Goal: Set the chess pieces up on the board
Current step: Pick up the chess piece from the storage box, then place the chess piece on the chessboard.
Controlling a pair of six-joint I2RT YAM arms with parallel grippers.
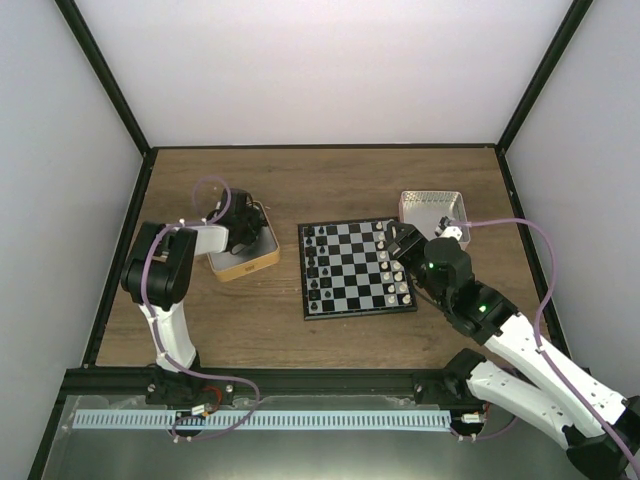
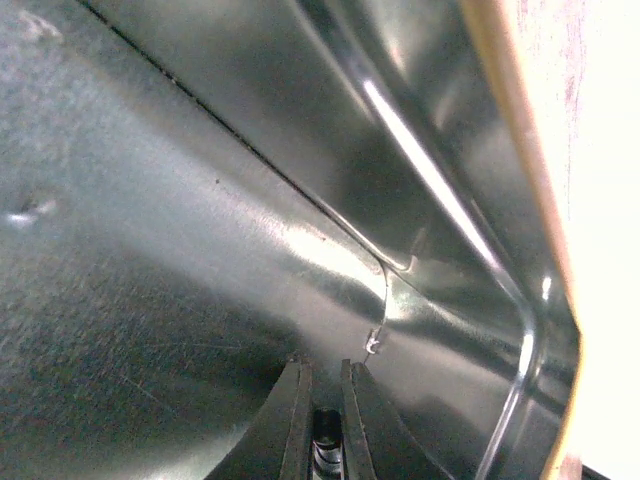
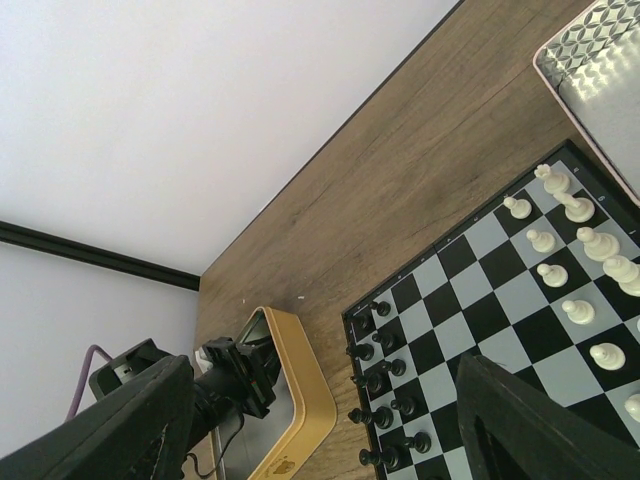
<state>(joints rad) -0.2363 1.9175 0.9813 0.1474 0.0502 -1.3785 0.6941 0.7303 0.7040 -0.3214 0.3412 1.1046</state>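
The board (image 1: 355, 290) lies mid-table, with black chess pieces (image 1: 318, 265) along its left side and white ones (image 1: 393, 268) along its right. My left gripper (image 1: 243, 232) reaches down into a gold-rimmed tin (image 1: 262, 262). In the left wrist view it (image 2: 327, 365) is shut on a small dark glossy chess piece (image 2: 327, 440) just above the tin's shiny floor (image 2: 180, 250). My right gripper (image 1: 400, 245) hovers open over the board's right side. The right wrist view shows its fingers (image 3: 130, 425) spread wide with nothing between them, above the board (image 3: 470, 320) and black pieces (image 3: 385, 385).
A second metal tin (image 1: 432, 208) stands at the back right, just beyond the board's corner, and shows in the right wrist view (image 3: 600, 70). White walls with black frame bars close in the wooden table (image 1: 330, 180) on three sides.
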